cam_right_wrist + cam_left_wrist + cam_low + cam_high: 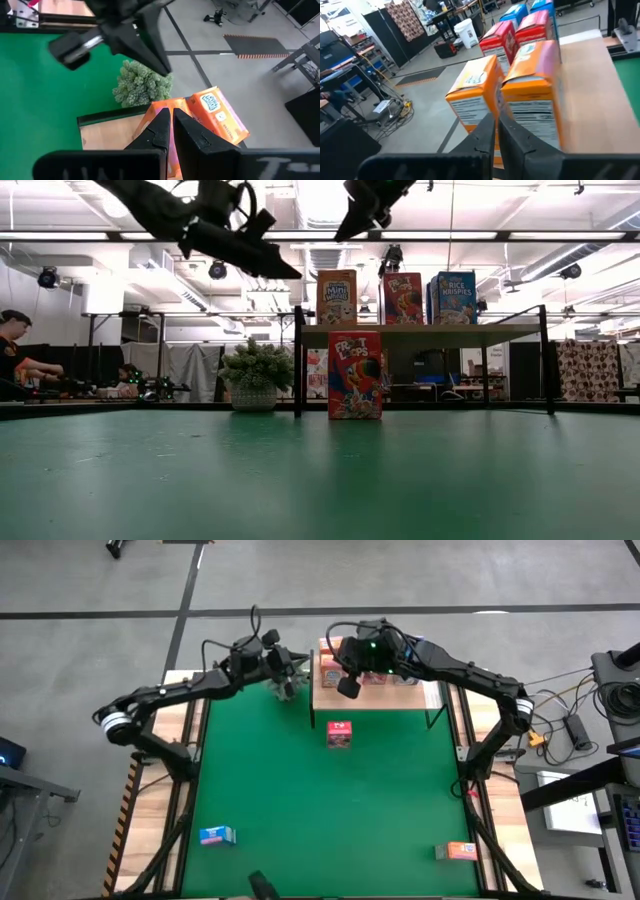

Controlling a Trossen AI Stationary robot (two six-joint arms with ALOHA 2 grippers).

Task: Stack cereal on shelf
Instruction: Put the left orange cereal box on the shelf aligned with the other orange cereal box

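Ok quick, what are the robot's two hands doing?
Left gripper: shut, holding nothing, by the orange boxes.
Right gripper: shut, holding nothing, above the shelf.

You see a green felt tabletop (330, 810) with pale wooden edges. A small bushy green plant (256, 370) in a light pot stands near its far edge. Beyond it, a person (14, 340) sits at the workshop's left side, and a white bin (466, 31) stands on the grey floor.
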